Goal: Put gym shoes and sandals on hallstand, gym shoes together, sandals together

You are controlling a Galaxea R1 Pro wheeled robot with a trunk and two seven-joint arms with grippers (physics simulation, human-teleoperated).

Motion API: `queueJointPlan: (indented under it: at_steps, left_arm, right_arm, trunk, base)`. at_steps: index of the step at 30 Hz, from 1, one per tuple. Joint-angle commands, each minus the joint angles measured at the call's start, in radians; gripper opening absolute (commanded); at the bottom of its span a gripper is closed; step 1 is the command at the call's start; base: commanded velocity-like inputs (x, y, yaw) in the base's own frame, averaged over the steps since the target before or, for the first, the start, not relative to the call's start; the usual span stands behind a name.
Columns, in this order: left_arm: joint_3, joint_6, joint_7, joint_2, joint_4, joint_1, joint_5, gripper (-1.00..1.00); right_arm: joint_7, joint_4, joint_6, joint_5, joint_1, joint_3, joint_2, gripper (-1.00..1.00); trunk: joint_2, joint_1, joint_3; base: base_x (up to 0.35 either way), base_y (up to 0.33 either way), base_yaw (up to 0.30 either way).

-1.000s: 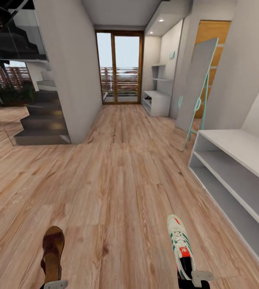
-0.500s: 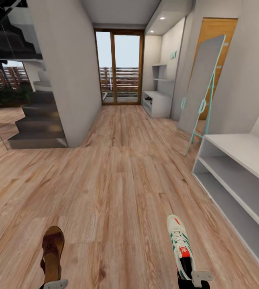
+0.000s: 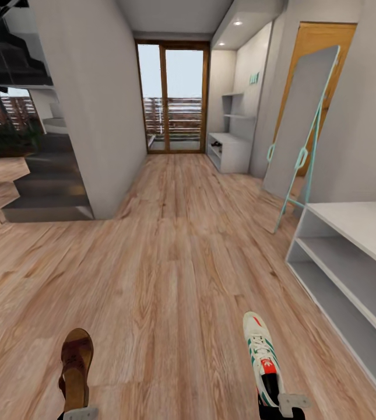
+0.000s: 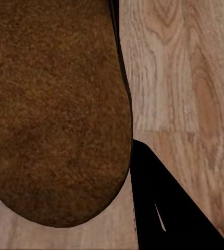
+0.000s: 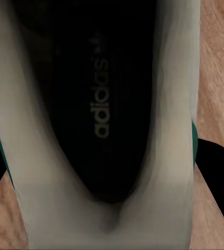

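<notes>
Wide corridor floor (image 3: 170, 262) of wood planks runs ahead, and the hallstand (image 3: 351, 256) sits off to the robot's right, long and low, its open shelf tiers facing into the corridor and its length running away along the wall. That is the relation that matters: the rack lies to the right side, so the right arm is the nearer one. The right gripper (image 3: 281, 408), at the bottom edge of the head view, is clamped on a gym shoe (image 3: 262, 356) by the heel, toe pointing straight ahead, roughly along the rack's length; the right wrist camera stares into its dark insole (image 5: 99, 99). The left gripper (image 3: 78, 413) carries a sandal (image 3: 76, 367) the same way, toe forward, well apart from the rack. My read: driving on straight ahead comes first, shoe delivered before sandal.
</notes>
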Motion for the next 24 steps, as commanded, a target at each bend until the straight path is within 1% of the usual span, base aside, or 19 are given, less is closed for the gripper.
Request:
queueJointPlan:
  at_steps: [1,24]
  left_arm:
    - [0.004,-0.003,0.001,-0.001,0.001,-0.001,-0.006,-1.00]
    - [0.002,-0.004,0.001,-0.001,0.002,-0.001,-0.006,-1.00]
  right_arm:
    - [-0.004,0.000,-0.003,0.011,-0.001,-0.005,0.001,-1.00]
    - [-0.003,0.007,-0.003,0.015,-0.001,-0.002,-0.001,-1.00]
  trunk:
    - [0.000,0.000,-0.001]
    - [0.000,0.000,-0.001]
  base:
    - [0.336,0.000,0.000]
    - [0.336,0.000,0.000]
